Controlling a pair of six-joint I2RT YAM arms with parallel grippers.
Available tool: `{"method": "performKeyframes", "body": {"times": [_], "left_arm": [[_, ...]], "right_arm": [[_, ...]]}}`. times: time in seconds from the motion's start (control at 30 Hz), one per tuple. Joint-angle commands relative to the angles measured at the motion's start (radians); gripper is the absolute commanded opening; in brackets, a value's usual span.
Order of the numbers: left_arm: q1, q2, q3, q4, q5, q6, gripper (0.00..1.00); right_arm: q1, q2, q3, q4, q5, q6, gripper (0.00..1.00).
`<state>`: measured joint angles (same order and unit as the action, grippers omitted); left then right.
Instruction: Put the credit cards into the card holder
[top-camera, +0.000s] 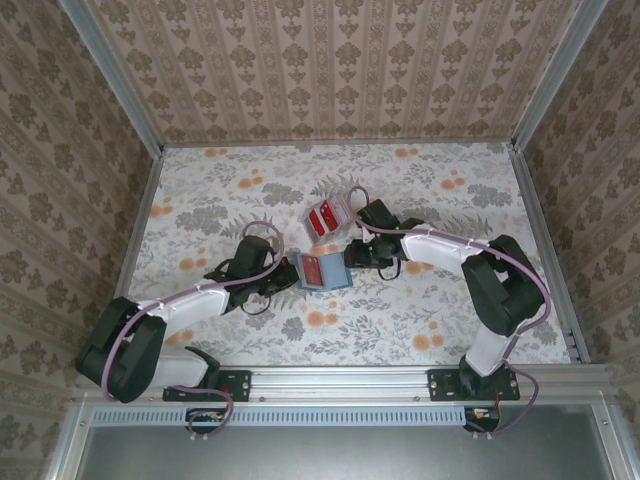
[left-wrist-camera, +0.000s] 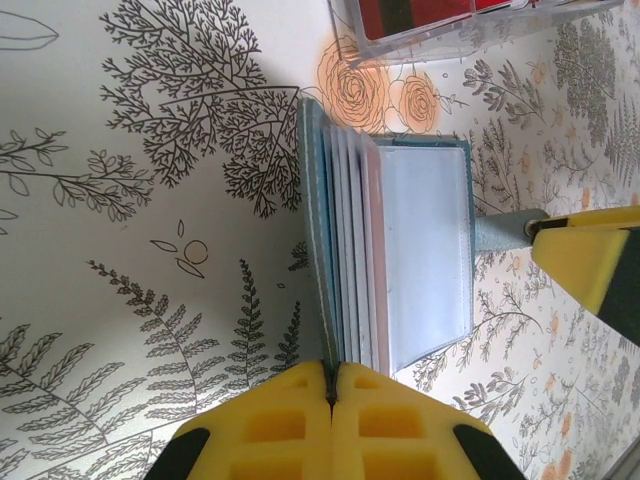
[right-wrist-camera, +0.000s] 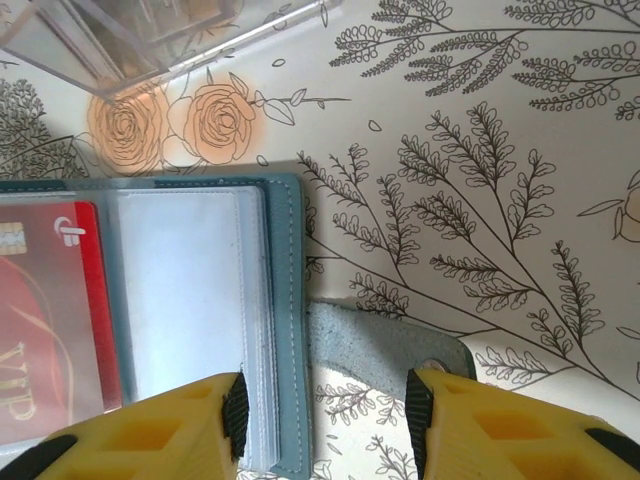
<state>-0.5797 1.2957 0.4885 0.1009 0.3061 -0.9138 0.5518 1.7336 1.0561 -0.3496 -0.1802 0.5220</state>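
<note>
Card holder (top-camera: 322, 271) is seen lying open near table (top-camera: 400, 320) centre, teal-blue cover, roughly square, stitched along the edge. From the right wrist, holder (right-wrist-camera: 200, 300) is shown with clear plastic sleeves stacked on the inner face. One red card (right-wrist-camera: 50, 320) with pale markings is tucked in at 9 o'clock of the empty sleeve; the same card (top-camera: 312, 270) is visible from above. A teal strap tab (right-wrist-camera: 380, 345) sticks out at 3 o'clock of the cover. From the left wrist, the sleeves (left-wrist-camera: 400, 250) are seen fanned edge-on.

A clear box (top-camera: 327, 217) is placed just at 12 o'clock of the holder, and more red cards (top-camera: 322, 218) are held inside it.

Left gripper (left-wrist-camera: 331, 385) is found at 9 o'clock of the holder, fingers pressed together and pinching the holder's cover edge. Right gripper (right-wrist-camera: 325, 400) is found at 3 o'clock, fingers spread, with the cover edge and tab lying between them, nothing clamped
</note>
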Motion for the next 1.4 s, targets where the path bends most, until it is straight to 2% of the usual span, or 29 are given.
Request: {"method": "performKeyframes", "body": {"times": [0.0, 0.13, 0.3, 0.73, 1.37], "left_arm": [[0.010, -0.015, -0.011, -0.018, -0.009, 0.030, 0.00], [0.010, -0.016, -0.021, -0.019, -0.014, 0.030, 0.00], [0.009, -0.019, -0.037, -0.015, -0.018, 0.024, 0.00], [0.009, -0.030, -0.057, -0.013, -0.025, 0.020, 0.00], [0.008, 0.009, -0.090, 0.043, -0.027, 0.000, 0.00]], "right_arm": [[0.003, -0.047, 0.012, -0.040, 0.004, -0.017, 0.48], [0.009, -0.053, 0.041, -0.041, -0.033, -0.026, 0.48], [0.070, -0.014, 0.071, -0.034, -0.098, -0.017, 0.49], [0.107, 0.125, 0.087, -0.002, -0.054, 0.009, 0.52], [0.145, 0.138, 0.141, 0.014, -0.115, 0.036, 0.53]]}}
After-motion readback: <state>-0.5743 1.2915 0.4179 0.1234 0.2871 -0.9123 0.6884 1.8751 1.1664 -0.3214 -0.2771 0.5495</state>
